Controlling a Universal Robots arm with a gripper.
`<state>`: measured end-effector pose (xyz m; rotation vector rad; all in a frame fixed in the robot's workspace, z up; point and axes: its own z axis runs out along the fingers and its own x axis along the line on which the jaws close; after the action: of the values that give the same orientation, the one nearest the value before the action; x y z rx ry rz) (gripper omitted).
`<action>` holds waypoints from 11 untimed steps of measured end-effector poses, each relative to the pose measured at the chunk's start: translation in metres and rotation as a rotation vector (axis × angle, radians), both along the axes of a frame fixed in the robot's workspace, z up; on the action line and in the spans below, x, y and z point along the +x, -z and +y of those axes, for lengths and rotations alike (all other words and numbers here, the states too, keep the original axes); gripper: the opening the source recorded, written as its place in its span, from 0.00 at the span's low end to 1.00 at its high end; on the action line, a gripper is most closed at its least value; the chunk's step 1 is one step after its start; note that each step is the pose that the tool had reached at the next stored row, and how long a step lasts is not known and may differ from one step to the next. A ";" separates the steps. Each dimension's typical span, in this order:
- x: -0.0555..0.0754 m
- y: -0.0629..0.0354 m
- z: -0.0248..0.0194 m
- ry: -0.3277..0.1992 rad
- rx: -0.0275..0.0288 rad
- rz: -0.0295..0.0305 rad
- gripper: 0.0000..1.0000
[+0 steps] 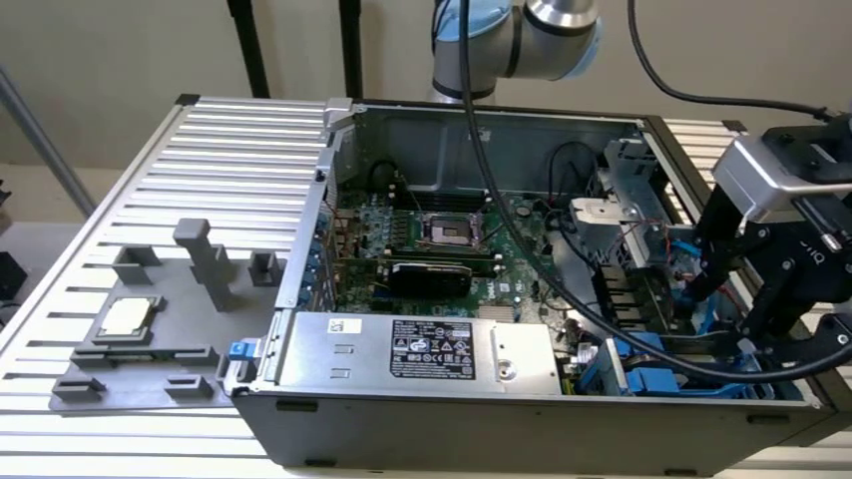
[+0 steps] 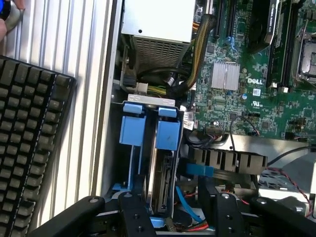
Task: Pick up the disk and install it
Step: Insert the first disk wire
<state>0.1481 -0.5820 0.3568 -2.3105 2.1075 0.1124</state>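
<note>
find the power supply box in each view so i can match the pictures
Exterior view: the power supply box lies along the computer case's near wall, black label up, on the exterior view's left of the blue drive carriers.
Wrist view: the power supply box, silver with a mesh end, sits past the blue drive carriers, beside the motherboard.
Shared landmark: the blue drive carriers.

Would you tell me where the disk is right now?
In the wrist view the disk sits edge-on in the drive bay, next to a blue carrier by the case wall, with the motherboard on its other side.
</note>
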 end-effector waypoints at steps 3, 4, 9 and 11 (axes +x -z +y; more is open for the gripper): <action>0.006 0.0001 -0.0047 0.000 0.0079 0.0017 0.55; 0.009 0.0003 -0.0055 0.000 0.0100 0.0021 0.55; 0.025 0.0025 -0.0079 0.000 0.0160 0.0039 0.55; 0.029 0.0044 -0.0085 0.000 0.0177 0.0051 0.53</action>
<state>0.1772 -0.5905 0.3524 -2.3033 2.0996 0.1366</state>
